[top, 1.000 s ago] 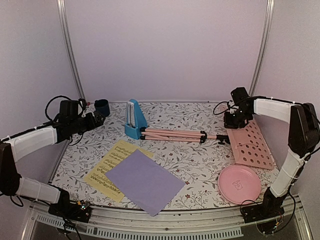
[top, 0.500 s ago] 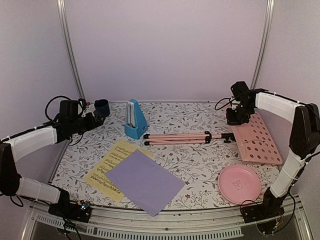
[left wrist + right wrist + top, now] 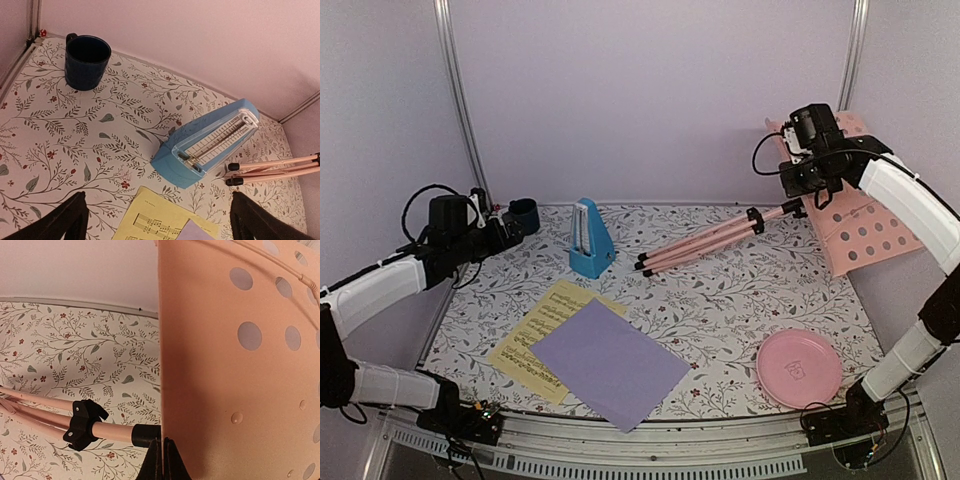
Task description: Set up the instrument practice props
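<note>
1. the right hand (image 3: 161, 462) has its fingers pressed together on the lower edge of the perforated panel (image 3: 860, 225), just where the pole joins it. it holds the pink music stand (image 3: 710, 238) by that end.
2. the stand hangs tilted. the panel is up in the air at the right wall, and the pole slopes down leftward, its folded feet low by the desk (image 3: 720, 310), near the blue metronome (image 3: 590, 240). i cannot tell whether the feet touch it.
3. the left hand (image 3: 160, 225) is spread wide and empty, hovering at the far left between the dark cup (image 3: 524, 214) and the metronome.
4. the lavender sheet (image 3: 610, 365) lies over part of the yellow sheet (image 3: 535, 335) at the near edge, well apart from the stand. the pink plate (image 3: 798, 368) sits near right.
5. the step in hand looks like raising the stand upright. the legs are bunched together, so it would likely not stand alone.
6. the next move probably calls for the left hand to spread the legs while the right steadies the top. the sheets go on the panel after that.
</note>
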